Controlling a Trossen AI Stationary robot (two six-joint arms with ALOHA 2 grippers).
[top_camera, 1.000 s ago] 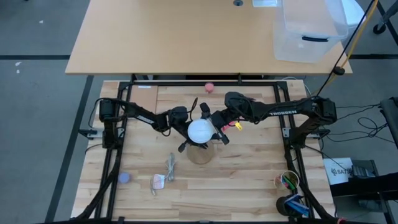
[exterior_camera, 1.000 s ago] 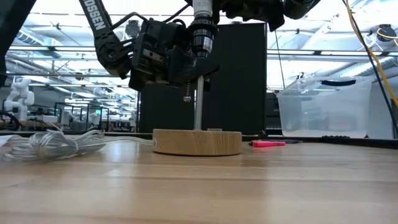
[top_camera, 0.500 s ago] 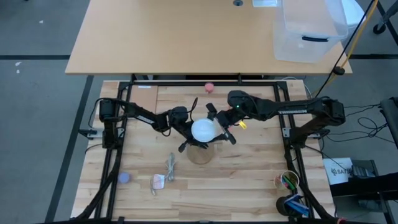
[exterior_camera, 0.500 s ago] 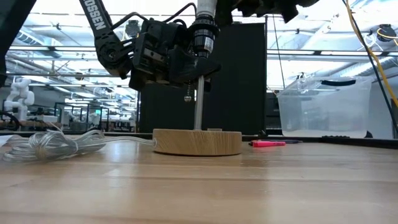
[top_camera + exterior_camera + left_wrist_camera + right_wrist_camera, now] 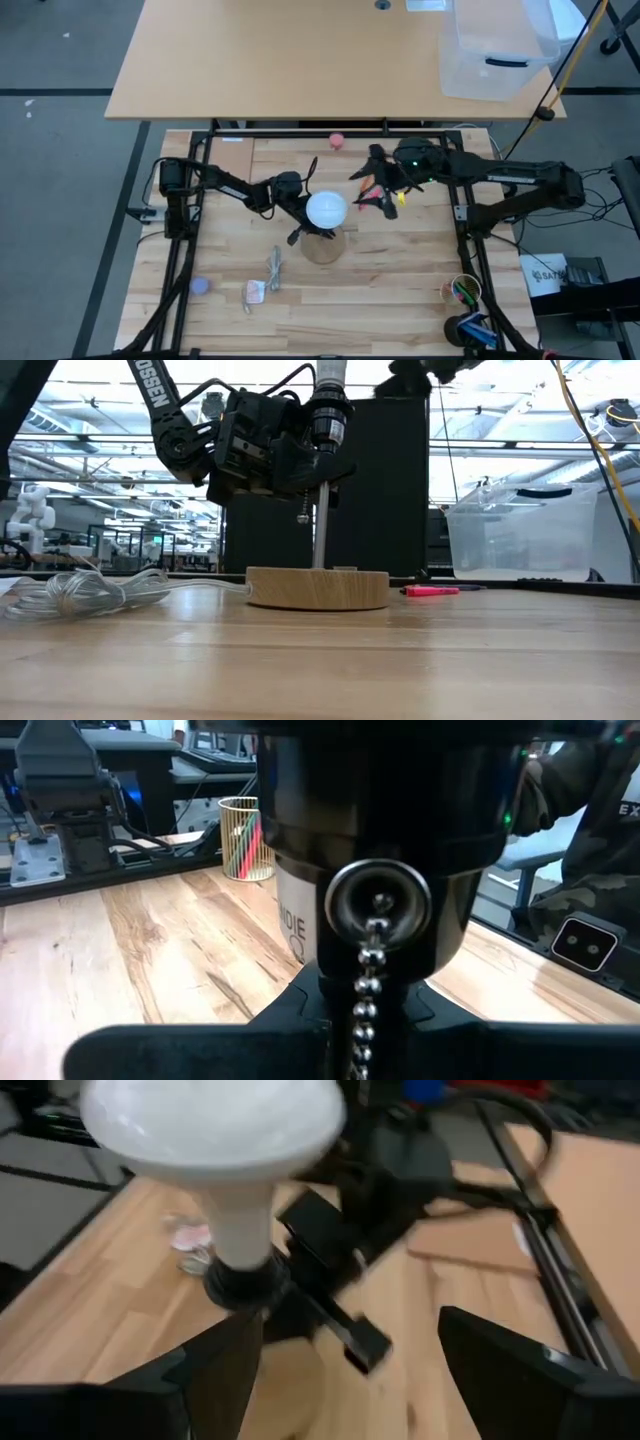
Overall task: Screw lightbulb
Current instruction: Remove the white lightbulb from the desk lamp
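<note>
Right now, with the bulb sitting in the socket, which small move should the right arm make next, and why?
Probably keep backing off. The lightbulb stands in the black socket, whose metal pole the left gripper clamps, and the right gripper is open and apart from it.

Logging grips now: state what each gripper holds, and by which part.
Left gripper is shut on the metal pole under the black socket, steadying the lamp. Right gripper is open beside the bulb, holding nothing.

Both arms [image 5: 225, 183] are matte black with chunky jointed links. White block lettering runs along the left one, a tiny green light glows on the right arm [image 5: 500, 180], and black cables trail off.
</note>
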